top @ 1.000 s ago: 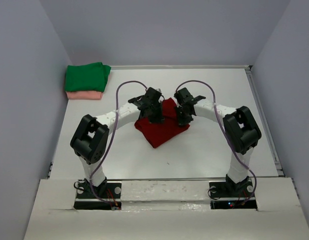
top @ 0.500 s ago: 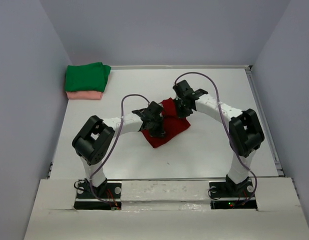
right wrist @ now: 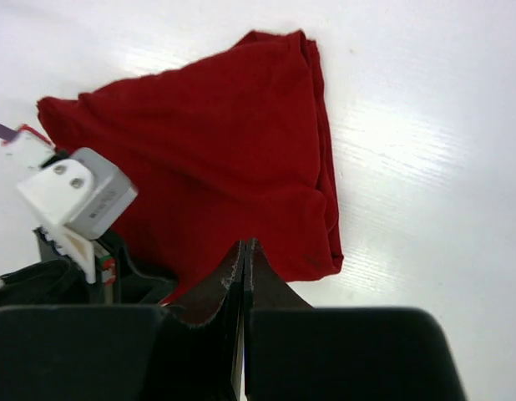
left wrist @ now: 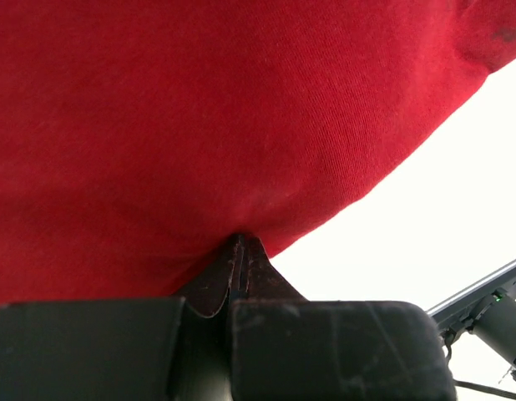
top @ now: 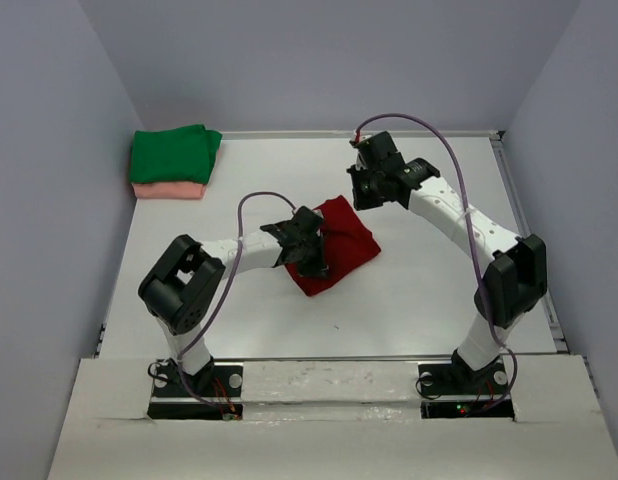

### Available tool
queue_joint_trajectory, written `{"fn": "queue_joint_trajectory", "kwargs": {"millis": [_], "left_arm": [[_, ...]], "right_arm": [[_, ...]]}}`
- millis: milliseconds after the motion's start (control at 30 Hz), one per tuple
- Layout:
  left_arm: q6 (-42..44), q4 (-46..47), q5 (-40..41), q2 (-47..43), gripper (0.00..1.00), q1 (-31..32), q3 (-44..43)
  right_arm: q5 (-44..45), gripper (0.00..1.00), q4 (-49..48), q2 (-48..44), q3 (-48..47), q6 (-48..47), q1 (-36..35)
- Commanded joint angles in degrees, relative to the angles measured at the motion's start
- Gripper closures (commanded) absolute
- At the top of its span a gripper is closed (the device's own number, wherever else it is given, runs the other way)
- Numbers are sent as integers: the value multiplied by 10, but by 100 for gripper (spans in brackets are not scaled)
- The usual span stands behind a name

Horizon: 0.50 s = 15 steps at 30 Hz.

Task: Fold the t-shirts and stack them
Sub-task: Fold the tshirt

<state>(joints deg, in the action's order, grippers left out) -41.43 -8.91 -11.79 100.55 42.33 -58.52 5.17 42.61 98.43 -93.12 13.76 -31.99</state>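
The dark red t-shirt (top: 344,245) lies folded into a compact packet at the middle of the table. My left gripper (top: 311,258) is shut, its tips pressed on the shirt close to its near edge; red cloth (left wrist: 199,117) fills the left wrist view right up to the closed tips (left wrist: 241,244). My right gripper (top: 362,193) is shut and empty, raised just beyond the shirt's far corner. In the right wrist view the shirt (right wrist: 216,142) lies below the closed gripper (right wrist: 245,247). The green t-shirt (top: 174,153) sits folded on the salmon pink t-shirt (top: 169,190) at the far left.
The green and pink stack sits in the far left corner against the left wall. Grey walls close in the white table (top: 439,300) on three sides. Part of the left arm's wrist (right wrist: 74,196) shows beside the red shirt in the right wrist view.
My right gripper has lifted off the red shirt and swung back and up toward the far side. My left gripper has slid toward the shirt's near edge.
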Motion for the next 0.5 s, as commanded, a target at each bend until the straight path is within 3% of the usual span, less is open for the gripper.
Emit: {"fn": "queue_joint_trajectory", "kwargs": {"millis": [0,467], "left_arm": [[-1,-28,26,-55,100,3,3],[12,-112,100,-96,100,5,-58]], "right_arm": [[-43,100,-10,29,24,3,-11],[-66,100,-63,122,69,21,-64]]}}
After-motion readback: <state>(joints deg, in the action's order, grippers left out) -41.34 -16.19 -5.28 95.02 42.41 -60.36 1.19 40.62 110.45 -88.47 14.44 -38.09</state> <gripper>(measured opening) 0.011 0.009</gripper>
